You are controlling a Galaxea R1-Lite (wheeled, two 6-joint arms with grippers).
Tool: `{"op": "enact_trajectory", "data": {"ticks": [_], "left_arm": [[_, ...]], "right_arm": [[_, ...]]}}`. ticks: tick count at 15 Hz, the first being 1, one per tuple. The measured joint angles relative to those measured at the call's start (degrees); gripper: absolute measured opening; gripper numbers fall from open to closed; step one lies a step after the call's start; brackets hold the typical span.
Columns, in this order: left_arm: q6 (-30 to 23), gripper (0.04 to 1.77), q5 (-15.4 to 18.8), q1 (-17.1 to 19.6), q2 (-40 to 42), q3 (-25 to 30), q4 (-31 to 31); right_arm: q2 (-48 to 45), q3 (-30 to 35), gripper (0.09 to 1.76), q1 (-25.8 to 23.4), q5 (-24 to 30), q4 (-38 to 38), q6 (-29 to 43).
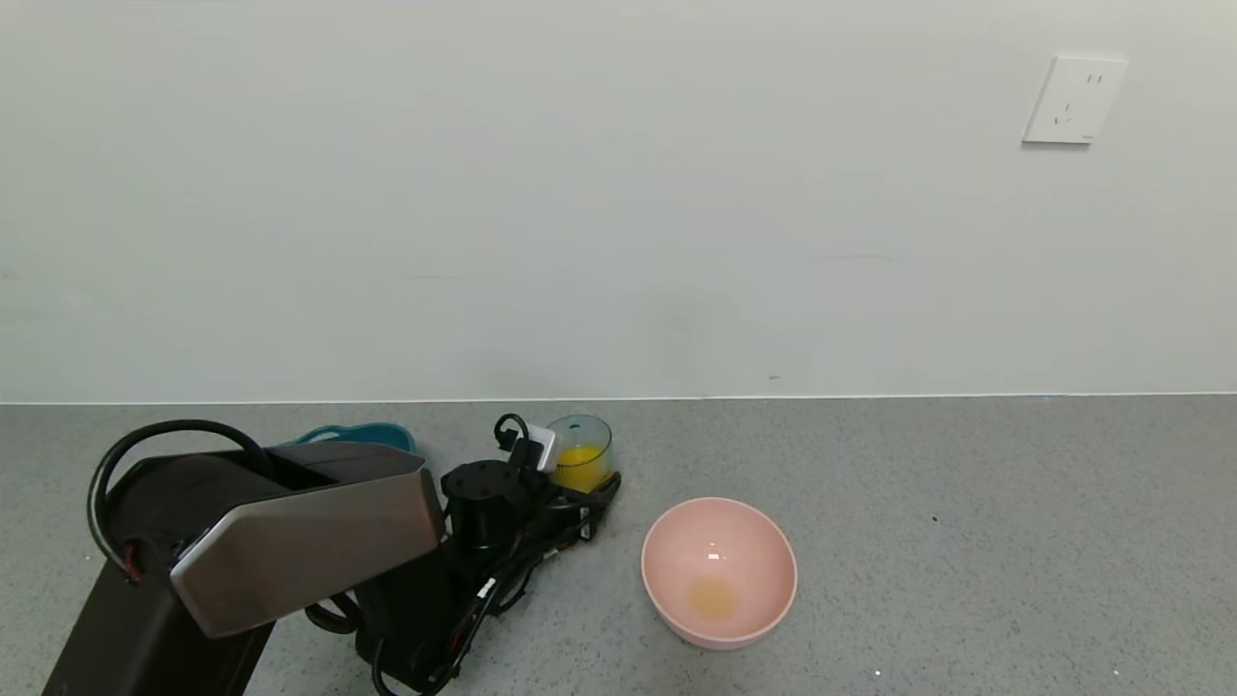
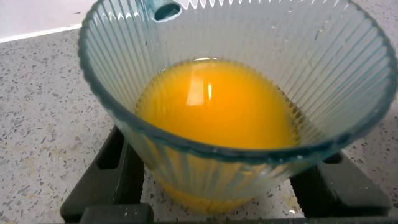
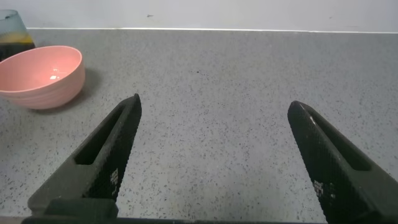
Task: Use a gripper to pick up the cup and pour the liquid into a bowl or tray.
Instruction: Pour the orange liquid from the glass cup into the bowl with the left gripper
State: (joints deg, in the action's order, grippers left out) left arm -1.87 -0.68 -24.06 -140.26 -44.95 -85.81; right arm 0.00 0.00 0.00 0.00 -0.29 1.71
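The ribbed pale blue-green cup (image 1: 581,450) stands upright on the grey counter near the wall, holding orange-yellow liquid (image 1: 581,467). My left gripper (image 1: 586,483) reaches it from the left, its black fingers (image 2: 99,177) pressed against either side of the cup (image 2: 236,37) near its base. The liquid (image 2: 214,106) lies level in the left wrist view. The pink bowl (image 1: 720,570) sits to the right of the cup and closer to me, with a small orange puddle at its bottom. My right gripper (image 3: 214,102) is open over bare counter, away from the bowl (image 3: 40,74).
A dark teal tub (image 1: 358,435) sits behind my left arm near the wall. A white wall socket (image 1: 1073,100) is at the upper right. The grey speckled counter (image 1: 966,541) stretches to the right of the bowl.
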Motion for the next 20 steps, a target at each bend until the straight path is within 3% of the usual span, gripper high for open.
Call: {"op": "enact_trajectory", "data": {"ticks": [5, 9, 14, 20], "left_arm": [[0.0, 1.30, -0.1, 0.0, 1.4, 0.6, 0.1], [0.4, 1.30, -0.3, 0.0, 5.1, 1.0, 4.1], [4.4, 1.30, -0.5, 0.0, 12.0, 1.1, 8.0], [11.0, 1.30, 0.0, 0.0, 16.0, 1.2, 8.1]], "right_arm": [[0.0, 0.0, 1.71, 0.0, 0.0, 0.0, 0.0], [0.0, 0.0, 1.71, 0.0, 0.0, 0.0, 0.0], [0.0, 0.0, 1.71, 0.0, 0.0, 0.0, 0.0], [0.0, 0.0, 1.71, 0.0, 0.0, 0.0, 0.0]]}}
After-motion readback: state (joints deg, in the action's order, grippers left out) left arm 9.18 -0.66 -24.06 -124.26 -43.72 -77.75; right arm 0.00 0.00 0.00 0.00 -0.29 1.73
